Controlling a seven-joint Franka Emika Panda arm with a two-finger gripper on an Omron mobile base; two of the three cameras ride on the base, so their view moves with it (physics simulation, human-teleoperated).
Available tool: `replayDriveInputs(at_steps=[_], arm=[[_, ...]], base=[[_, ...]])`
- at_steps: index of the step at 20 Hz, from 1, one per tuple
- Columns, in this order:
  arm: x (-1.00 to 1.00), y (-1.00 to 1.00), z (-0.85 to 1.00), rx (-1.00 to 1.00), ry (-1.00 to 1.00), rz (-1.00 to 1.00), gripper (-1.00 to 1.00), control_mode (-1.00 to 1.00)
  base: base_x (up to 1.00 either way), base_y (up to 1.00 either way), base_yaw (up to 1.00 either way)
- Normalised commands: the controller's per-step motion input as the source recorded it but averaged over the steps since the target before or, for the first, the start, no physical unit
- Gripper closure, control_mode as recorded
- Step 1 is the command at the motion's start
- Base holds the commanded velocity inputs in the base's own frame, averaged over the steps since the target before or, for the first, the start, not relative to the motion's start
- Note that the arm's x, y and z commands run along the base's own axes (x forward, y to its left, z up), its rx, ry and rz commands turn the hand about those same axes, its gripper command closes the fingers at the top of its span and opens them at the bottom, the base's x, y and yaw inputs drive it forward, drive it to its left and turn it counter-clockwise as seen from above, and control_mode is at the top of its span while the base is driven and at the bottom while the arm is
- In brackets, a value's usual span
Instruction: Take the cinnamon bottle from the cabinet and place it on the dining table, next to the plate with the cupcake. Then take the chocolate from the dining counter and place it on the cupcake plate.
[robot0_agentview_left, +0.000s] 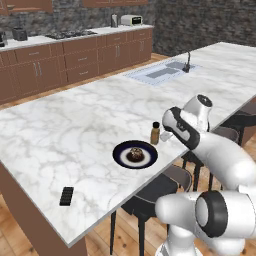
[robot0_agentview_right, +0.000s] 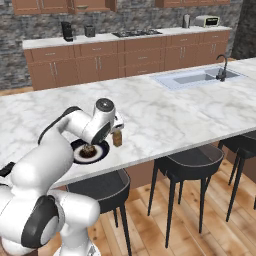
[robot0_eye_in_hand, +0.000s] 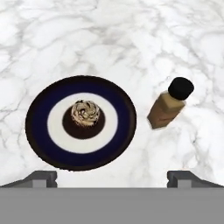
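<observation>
A white robot arm is reaching over a white marble tabletop (robot0_agentview_left: 75, 125) with grey veins, its gripper (robot0_eye_in_hand: 111, 177) hanging above a dark navy plate (robot0_eye_in_hand: 39, 131) that is carrying a small brown cupcake (robot0_eye_in_hand: 85, 113). The cinnamon bottle (robot0_eye_in_hand: 168, 105), tan-brown with a round black cap, is standing upright on the marble just beside the plate's right edge, apart from it, so the first half of the task is looking done. The fingers (robot0_eye_in_hand: 43, 177) are spread wide, one tip at each lower corner of the hand view, and are holding nothing. The chocolate (robot0_agentview_left: 66, 196), a small flat black bar with grooves, is lying alone near the near-left edge of the tabletop, well apart from the plate and to its left. Judging by its look, the bar is light and stiff but thin, sitting flush on a smooth slab, so it is probably going to be awkward to pick up: the fingers would need to come straight down and close across its narrow width, pinching the long edges near the middle, gently enough not to snap it or let it skid.
</observation>
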Motion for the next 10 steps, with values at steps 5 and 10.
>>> replayDriveInputs(at_steps=[5, 10], arm=[[-0.37, 0.60, 0.14, -0.11, 0.00, -0.13, -1.00, -1.00], [-0.33, 0.57, 0.03, 0.00, 0.00, -0.26, -1.00, -1.00]], base=[[0.00, 0.00, 0.00], [0.00, 0.00, 0.00]])
